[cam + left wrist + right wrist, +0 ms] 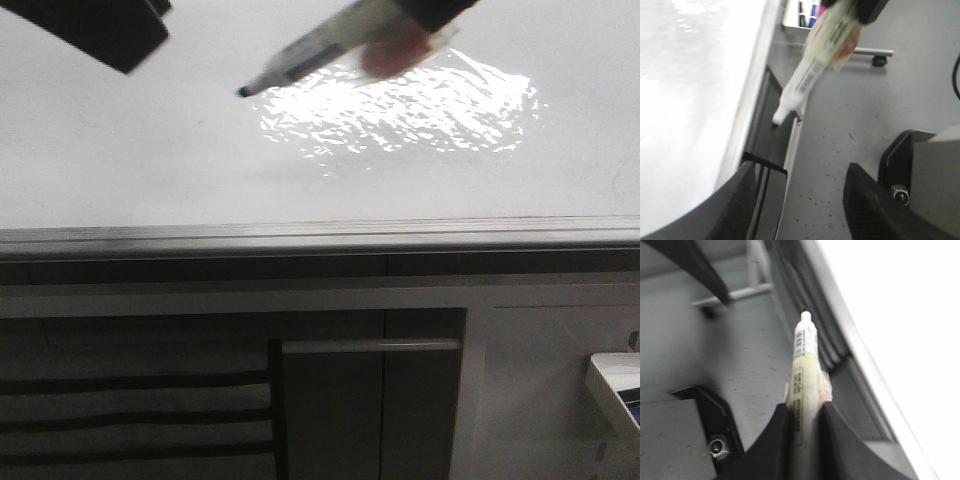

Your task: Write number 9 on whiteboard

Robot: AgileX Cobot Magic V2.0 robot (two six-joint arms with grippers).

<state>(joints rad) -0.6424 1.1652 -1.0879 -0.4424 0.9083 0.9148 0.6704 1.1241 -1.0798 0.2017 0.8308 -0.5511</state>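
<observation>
Marker pen point(805, 370) was pinched between the two fingers of the right hand point(805, 425), which pressed on its rear barrel, with the tip pointing away from the hand. I judged the pen light and stiff, with a smooth, somewhat slippery barrel, so a hold nearer the middle of the barrel than it was seemed right: too far back and the tip could wobble under pressure. The left hand point(800, 200) was spread and held nothing.

The whiteboard point(120, 150) lay ahead of both hands, glossy, hard and flat, with a bright glare patch point(400, 105) just beyond the pen. In the front view the pen tip point(245, 92) was over the board, but I could not tell whether it touched. No number 9 was visible on the board.

The grey frame edge point(300, 238) ran along the bottom of the board. Much bare board was open around the tip for the strokes. The left hand, though near the pen, seemed not in the way.
</observation>
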